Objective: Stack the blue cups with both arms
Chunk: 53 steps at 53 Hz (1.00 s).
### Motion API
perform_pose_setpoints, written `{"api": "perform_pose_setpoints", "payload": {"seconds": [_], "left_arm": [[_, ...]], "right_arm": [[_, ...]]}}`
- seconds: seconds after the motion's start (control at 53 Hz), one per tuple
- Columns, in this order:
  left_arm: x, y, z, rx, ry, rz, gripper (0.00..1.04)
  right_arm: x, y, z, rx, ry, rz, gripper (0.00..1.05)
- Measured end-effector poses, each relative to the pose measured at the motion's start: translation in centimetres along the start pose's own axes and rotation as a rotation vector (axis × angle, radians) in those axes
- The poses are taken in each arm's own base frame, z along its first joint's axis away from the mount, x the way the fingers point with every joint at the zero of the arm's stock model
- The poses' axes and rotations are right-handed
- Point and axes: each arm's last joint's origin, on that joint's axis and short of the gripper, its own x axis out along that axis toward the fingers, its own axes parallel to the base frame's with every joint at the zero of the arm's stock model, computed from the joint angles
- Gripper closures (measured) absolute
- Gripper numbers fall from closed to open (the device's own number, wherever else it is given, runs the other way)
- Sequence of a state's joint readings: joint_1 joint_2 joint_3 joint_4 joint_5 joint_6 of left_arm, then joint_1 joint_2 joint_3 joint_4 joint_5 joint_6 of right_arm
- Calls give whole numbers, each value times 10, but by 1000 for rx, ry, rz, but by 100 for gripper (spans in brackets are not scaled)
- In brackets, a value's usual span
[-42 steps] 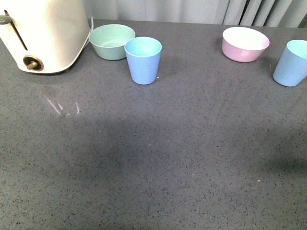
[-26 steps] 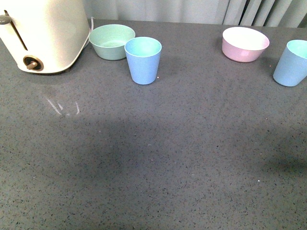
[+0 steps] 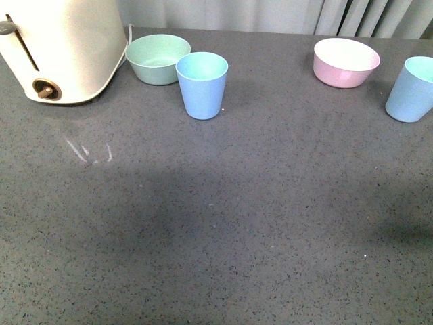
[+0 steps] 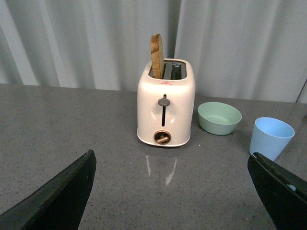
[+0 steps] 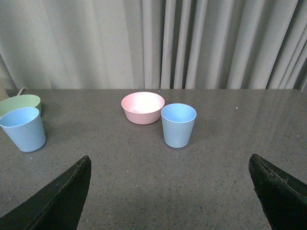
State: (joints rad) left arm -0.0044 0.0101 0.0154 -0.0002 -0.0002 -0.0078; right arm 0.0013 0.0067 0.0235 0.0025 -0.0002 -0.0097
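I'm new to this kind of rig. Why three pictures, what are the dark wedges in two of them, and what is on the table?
This is a two-armed robot at a grey table. The front view comes from a camera on its body; neither arm shows there. The other two come from cameras on each wrist. The dark wedges are the fingers of the left gripper and the right gripper, both spread open and holding nothing. On the table stand a cream toaster with a bread slice, a green bowl with one blue cup near it, a pink bowl, and the second blue cup beside it. The cups stand apart, not yet stacked.
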Motion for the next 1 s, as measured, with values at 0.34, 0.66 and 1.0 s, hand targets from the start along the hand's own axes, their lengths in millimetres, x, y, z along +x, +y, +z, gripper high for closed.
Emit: {"api": "perform_pose_setpoints", "payload": {"seconds": [0.34,0.66,1.0], "left_arm": [[34,-19,25,-391,367,-204,9],[184,-75,31,-442,568,-273,9],[270,-120,-5,-413,696,-204,9]], "right_arm": [[0,0,0,0,0,0,9],[0,0,0,0,0,0,9],[0,0,0,0,0,0,9]]}}
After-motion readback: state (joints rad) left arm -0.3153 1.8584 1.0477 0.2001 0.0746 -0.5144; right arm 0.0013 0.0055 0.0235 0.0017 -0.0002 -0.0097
